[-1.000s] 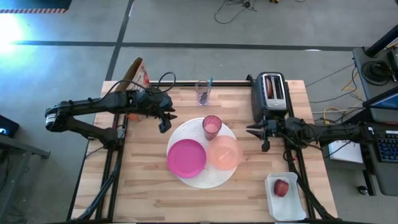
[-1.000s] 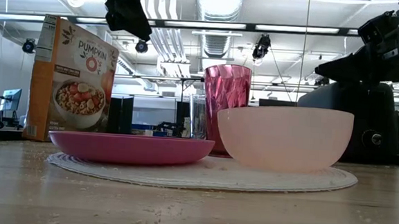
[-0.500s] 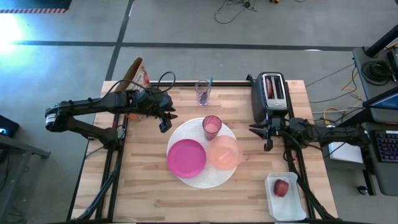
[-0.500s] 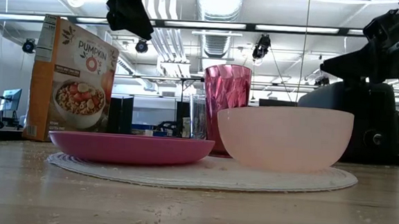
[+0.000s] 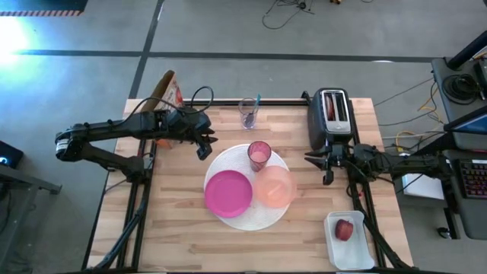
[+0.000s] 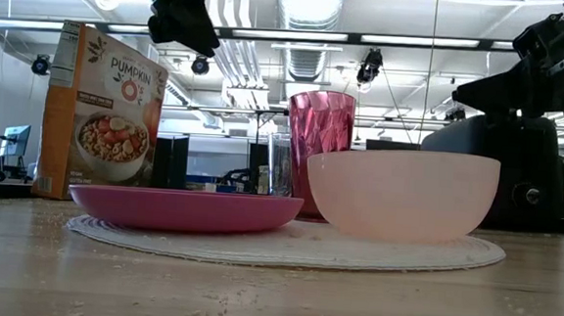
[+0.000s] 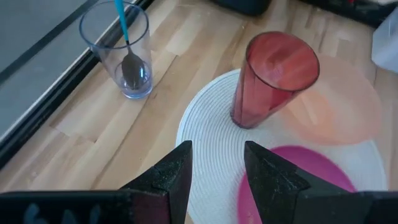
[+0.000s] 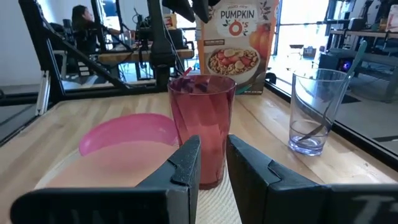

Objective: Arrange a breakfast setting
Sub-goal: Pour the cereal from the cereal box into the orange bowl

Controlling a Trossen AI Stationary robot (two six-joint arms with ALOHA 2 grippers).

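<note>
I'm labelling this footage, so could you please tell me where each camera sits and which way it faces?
High view: overhead, straight down; both arms, left pincer, right pincer.
Low view: table height, across magenta plate and peach bowl; arms overhead.
Left wrist: down on pink tumbler; own fingers.
Right wrist: level across the table; own fingers.
All share the tumbler.

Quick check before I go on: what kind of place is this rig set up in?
Probably a robotics lab or workshop, not a kitchen: bare concrete floor with loose cables, exposed ceiling ducts, and a wooden table on a metal frame, staged with a toaster and cereal box.
</note>
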